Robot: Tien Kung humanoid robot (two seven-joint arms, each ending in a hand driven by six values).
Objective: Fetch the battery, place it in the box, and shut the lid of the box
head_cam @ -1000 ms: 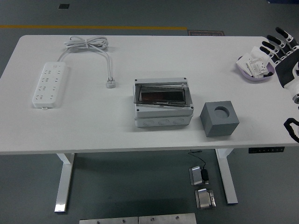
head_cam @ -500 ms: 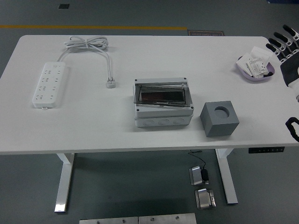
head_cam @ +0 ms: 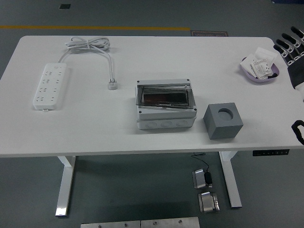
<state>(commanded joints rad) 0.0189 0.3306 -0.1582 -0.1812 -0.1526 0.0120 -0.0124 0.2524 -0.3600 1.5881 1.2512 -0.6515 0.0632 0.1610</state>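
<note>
A grey-white junction box (head_cam: 165,110) stands at the table's middle, its dark see-through lid (head_cam: 164,96) lying tilted over the opening. At the far right a shallow lilac dish (head_cam: 259,74) holds small white packets (head_cam: 262,66); no battery can be told apart in it. My right hand (head_cam: 292,45) is at the picture's right edge just beyond the dish, fingers spread and holding nothing. The left hand is out of view.
A grey cube (head_cam: 223,120) with a round hole on top sits right of the box. A white power strip (head_cam: 50,85) lies at the left, its cable (head_cam: 91,44) coiled at the back and its plug (head_cam: 113,84) on the table.
My right hand has pulled back to the right, away from the dish and towards the picture's edge. Nothing on the table has moved.
</note>
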